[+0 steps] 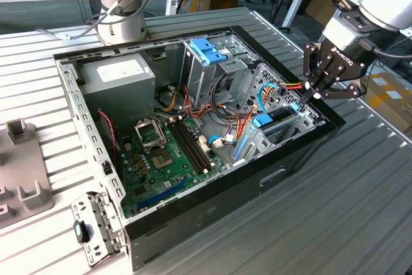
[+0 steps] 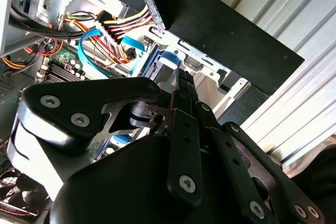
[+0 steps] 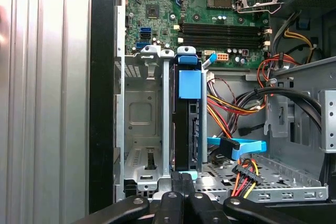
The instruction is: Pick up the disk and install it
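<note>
Ribbed grey metal desk, open black computer case on it, blue-railed dark disk slotted in metal bay at the exterior view's three o'clock; black pincer closed, tips touching disk's end

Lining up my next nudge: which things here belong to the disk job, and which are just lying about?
Job: disk, on edge in its bay; gripper, shut, at the disk's end.
Lying about: metal bracket and grey fixture, outside the case; tall cage with the blue handle.
</note>
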Robot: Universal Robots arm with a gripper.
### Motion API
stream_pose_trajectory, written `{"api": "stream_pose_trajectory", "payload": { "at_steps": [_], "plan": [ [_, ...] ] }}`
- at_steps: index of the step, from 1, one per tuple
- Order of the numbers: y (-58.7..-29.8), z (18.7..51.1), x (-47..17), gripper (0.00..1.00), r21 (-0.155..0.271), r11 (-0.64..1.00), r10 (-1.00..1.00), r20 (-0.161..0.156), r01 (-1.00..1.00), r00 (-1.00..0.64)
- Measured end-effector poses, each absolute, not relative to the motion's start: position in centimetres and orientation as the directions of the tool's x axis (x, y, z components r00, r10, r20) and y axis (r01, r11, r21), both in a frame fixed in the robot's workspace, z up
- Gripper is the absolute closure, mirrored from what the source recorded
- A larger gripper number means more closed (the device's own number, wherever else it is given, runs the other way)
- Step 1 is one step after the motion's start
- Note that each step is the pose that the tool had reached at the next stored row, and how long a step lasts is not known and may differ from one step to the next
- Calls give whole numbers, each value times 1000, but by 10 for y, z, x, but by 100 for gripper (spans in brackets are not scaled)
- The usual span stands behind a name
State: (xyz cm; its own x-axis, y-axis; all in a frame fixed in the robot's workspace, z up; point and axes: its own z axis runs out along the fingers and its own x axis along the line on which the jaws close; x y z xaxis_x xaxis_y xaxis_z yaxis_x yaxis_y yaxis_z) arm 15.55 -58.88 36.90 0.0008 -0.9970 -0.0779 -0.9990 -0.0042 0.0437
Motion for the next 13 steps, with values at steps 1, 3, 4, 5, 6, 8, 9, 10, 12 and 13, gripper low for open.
{"api": "stream_pose_trajectory", "payload": {
  "at_steps": [1,3,4,5,6,8,9,10,12,13],
  "plan": [
    [-589,369,156,89,44,-4,-997,-78,-999,1],
    [-589,369,156,89,44,-4,-997,-78,-999,1],
    [-589,369,156,89,44,-4,-997,-78,-999,1],
    [-589,369,156,89,44,-4,-997,-78,-999,1],
    [-589,369,156,89,44,-4,-997,-78,-999,1],
    [-589,369,156,89,44,-4,-997,-78,-999,1],
    [-589,369,156,89,44,-4,-997,-78,-999,1],
    [-589,369,156,89,44,-4,-997,-78,-999,1],
    [-589,369,156,83,44,-4,-997,-78,-999,1],
    [-589,369,156,76,44,-4,-997,-78,-999,1]
  ]
}}
